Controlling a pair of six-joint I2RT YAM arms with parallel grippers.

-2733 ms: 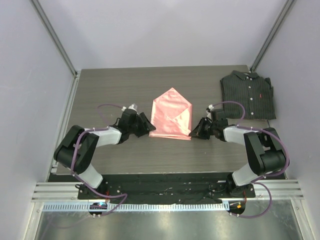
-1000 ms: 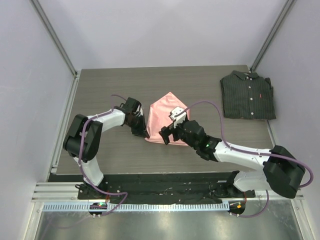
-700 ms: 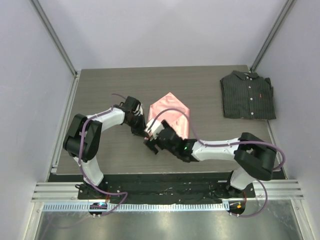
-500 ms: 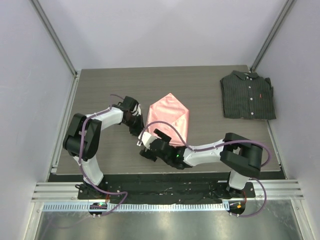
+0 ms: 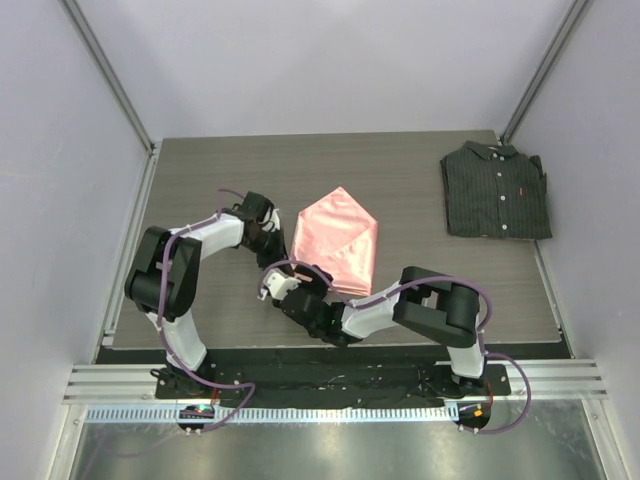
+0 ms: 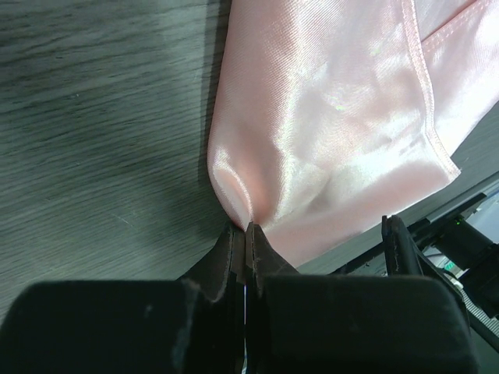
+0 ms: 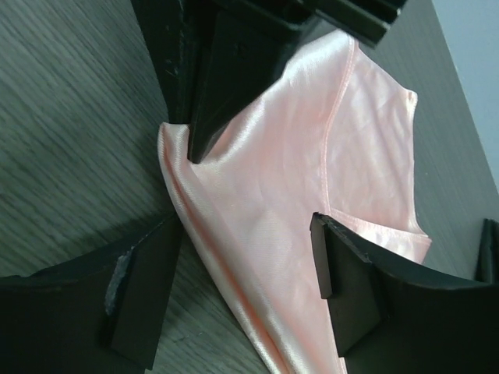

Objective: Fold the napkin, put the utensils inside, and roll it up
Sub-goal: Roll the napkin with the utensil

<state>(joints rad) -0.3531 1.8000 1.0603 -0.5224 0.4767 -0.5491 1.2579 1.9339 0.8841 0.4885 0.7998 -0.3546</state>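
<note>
The salmon-pink napkin (image 5: 337,240) lies folded to a point on the table, its near-left edge lifted. My left gripper (image 5: 279,244) is shut on that left edge; the left wrist view shows the cloth (image 6: 327,117) puckered where the closed tips (image 6: 245,228) pinch it. My right gripper (image 5: 283,284) has reached across to the napkin's near-left corner. It stands open, its fingers (image 7: 148,288) either side of the raised satin fold (image 7: 265,226), just below the left gripper's black fingers (image 7: 210,78). The utensils are out of view.
A dark pinstriped folded shirt (image 5: 496,190) lies at the table's back right corner. The right arm (image 5: 430,305) stretches low along the near table edge. Grey wood-grain tabletop (image 5: 200,180) shows on both sides of the napkin.
My right arm has swung from the napkin's right side across its near edge to the near-left corner, its jaws now open. The left gripper has closed on the left edge, drawing back slightly.
</note>
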